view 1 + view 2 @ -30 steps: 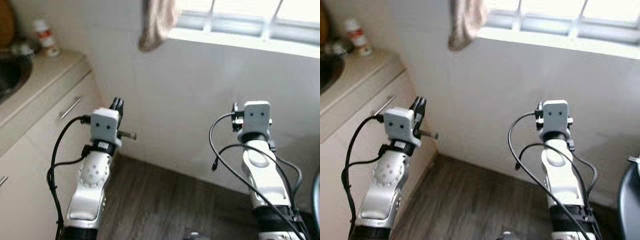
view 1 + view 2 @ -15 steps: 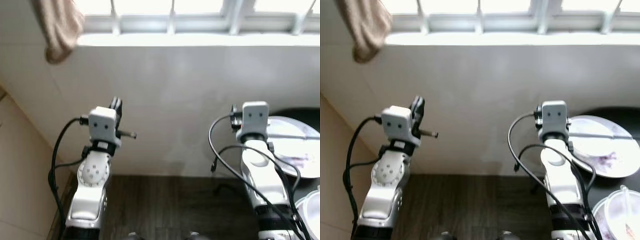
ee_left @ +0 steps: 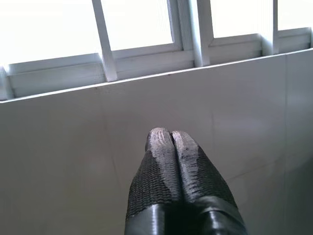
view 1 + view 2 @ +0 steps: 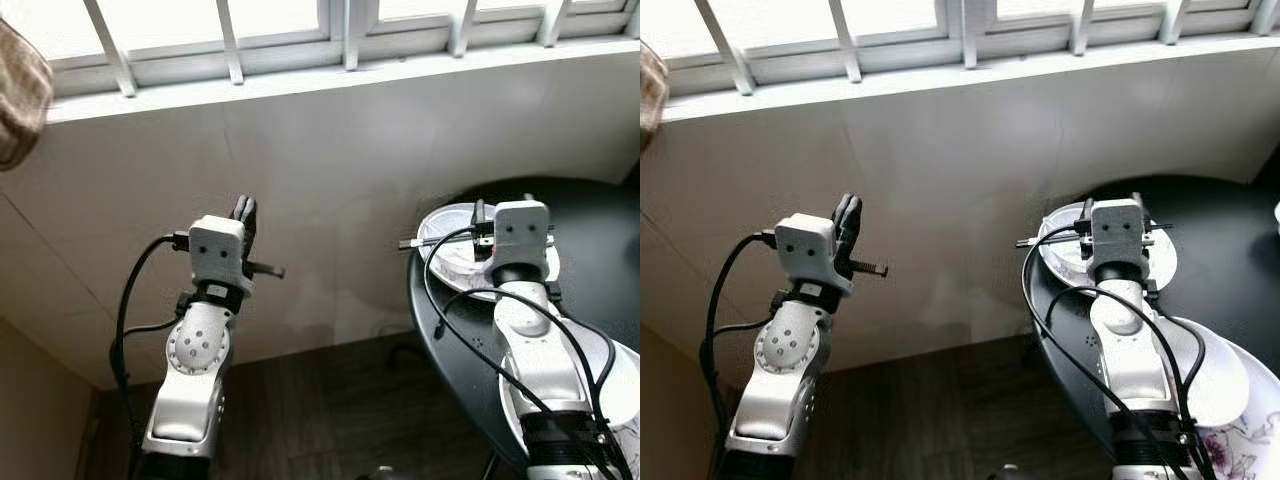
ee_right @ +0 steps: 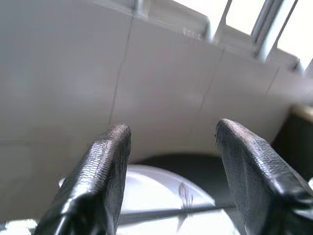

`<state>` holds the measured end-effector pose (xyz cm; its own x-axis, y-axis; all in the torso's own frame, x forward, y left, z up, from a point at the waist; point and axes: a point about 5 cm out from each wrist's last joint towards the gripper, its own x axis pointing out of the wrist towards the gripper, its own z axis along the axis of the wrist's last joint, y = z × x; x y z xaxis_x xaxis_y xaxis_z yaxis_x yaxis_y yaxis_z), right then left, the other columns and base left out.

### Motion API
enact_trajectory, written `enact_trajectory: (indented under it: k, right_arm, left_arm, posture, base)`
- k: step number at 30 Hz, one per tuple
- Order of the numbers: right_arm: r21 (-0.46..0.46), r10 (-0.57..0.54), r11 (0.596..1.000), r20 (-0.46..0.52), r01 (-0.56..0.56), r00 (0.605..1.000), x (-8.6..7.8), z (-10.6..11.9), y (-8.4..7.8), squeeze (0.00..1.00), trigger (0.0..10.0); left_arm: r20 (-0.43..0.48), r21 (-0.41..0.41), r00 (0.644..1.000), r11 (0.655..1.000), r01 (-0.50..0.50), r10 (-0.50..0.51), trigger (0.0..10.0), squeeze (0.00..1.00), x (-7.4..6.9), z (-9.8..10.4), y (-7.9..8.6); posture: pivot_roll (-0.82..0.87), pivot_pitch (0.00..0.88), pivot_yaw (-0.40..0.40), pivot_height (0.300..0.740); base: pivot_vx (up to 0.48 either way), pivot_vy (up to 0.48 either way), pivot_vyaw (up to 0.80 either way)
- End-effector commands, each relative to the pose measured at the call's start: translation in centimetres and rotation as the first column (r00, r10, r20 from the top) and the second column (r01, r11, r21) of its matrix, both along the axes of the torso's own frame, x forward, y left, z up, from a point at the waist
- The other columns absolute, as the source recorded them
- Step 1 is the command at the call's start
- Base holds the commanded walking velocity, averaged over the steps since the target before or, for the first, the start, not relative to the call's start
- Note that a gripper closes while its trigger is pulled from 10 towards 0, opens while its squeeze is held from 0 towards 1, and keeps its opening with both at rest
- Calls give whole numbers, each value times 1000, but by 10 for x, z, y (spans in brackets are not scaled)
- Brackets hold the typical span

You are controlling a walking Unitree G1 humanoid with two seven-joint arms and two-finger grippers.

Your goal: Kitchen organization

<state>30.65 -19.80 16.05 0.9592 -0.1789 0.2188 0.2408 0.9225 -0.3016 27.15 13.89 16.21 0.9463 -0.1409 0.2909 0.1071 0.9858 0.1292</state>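
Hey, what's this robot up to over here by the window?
Nothing is being handled yet. The robot faces a white tiled wall under a window, both arms raised. Its right gripper is open, above a white plate with a thin stick lying across it, at the left edge of a round black table. Its left gripper is shut and empty, pointing at the wall.

Wall tiles (image 4: pixel 330 150) glossy white; table (image 4: pixel 590 230) smooth black; floor (image 4: pixel 330 420) – dark wood.
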Motion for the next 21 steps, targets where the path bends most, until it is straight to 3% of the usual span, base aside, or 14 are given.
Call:
enact_trajectory:
  k: [1, 15, 21]
  right_arm:
    - [-21, 38, 999, 38, -37, 999, 0, 7, 11, 0, 10000]
    - [-24, -19, 1000, -32, 19, 999, 0, 1, 0, 0, 10000]
    - [-18, -14, 1000, -38, 13, 999, 2, -1, 3, 0, 10000]
  left_arm:
    - [5, 5, 1000, 1000, -20, 19, 10000, 0, 0, 1, 5]
    - [-3, -4, 1000, 1000, -6, 6, 10000, 0, -1, -1, 3]
    - [-22, -9, 1000, 1000, -13, 12, 10000, 0, 0, -2, 5]
  posture:
    - [-12, 23, 20, 740]
    - [-21, 24, 20, 740]
    - [-15, 27, 19, 740]
  base:
    - [0, 0, 0]
    - [0, 0, 0]
    - [0, 133, 0]
